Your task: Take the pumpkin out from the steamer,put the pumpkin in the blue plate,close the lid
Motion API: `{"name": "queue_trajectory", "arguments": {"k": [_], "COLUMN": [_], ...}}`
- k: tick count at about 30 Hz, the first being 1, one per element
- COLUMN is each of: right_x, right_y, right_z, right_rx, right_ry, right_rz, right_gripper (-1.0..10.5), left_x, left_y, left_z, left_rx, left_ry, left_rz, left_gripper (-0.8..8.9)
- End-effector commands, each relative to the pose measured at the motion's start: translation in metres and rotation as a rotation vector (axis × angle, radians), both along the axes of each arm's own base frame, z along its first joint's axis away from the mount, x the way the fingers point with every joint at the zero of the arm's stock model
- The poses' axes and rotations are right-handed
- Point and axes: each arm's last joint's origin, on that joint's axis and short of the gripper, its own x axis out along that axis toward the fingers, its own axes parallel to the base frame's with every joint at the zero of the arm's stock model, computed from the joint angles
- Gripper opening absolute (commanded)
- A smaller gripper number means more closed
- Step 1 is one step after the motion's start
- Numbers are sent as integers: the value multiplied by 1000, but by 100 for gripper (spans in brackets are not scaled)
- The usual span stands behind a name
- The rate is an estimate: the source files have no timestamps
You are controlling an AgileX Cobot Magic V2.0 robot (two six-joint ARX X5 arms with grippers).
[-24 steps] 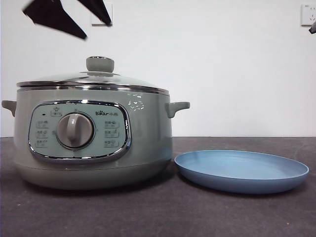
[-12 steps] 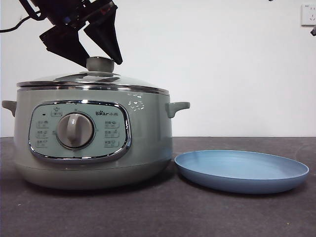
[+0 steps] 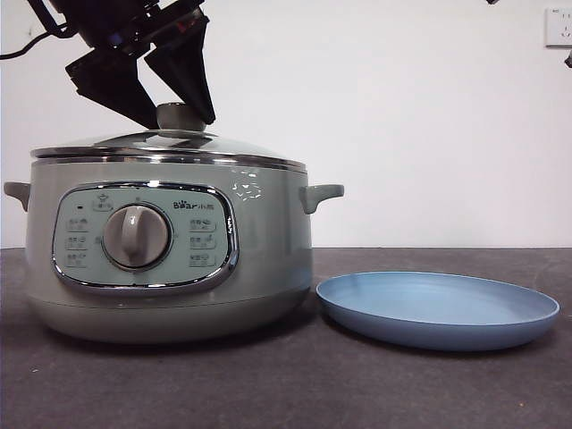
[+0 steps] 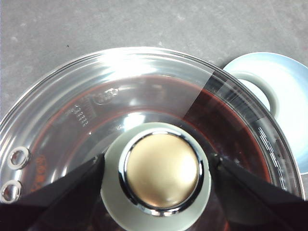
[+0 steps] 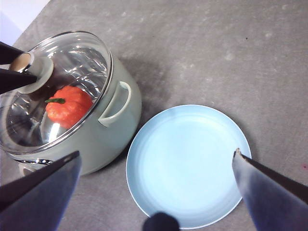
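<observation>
The steamer stands at the left with its glass lid on it. My left gripper is down at the lid's pale-green knob, open, with one jaw close on each side of it. Through the glass, the right wrist view shows the orange-red pumpkin inside the steamer. The blue plate lies empty to the right of the pot. My right gripper is open and empty, high above the plate.
A dark grey table carries everything, with a white wall behind. The pot's side handle points towards the plate. A wall socket is at the top right, with a black arm tip beside it.
My left gripper has come down from above the pot to straddle the lid's knob, settling slightly lower in the last half second. The lid, pot and plate have not moved.
</observation>
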Motion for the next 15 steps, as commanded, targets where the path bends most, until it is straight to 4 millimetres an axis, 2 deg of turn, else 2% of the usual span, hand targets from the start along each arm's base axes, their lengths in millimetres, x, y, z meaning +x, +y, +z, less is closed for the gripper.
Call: {"name": "queue_trajectory", "arguments": {"k": [1, 4, 8, 15], "right_x": [0, 0, 0, 0], "right_y": [0, 0, 0, 0], "right_z": [1, 0, 0, 1], "right_rx": [0, -1, 0, 1], "right_ry": [-1, 1, 1, 0], "right_rz": [-2, -2, -2, -2], "right_gripper": [566, 566, 566, 566], "left_x": [1, 1, 2, 1], "left_y": [-1, -1, -1, -1], "left_z": [-3, -3, -2, 5], "left_rx": [9, 10, 22, 5], "left_ry": [1, 1, -16, -60], "left_rz": [-11, -11, -31, -31], "left_gripper": [339, 227, -21, -9]}}
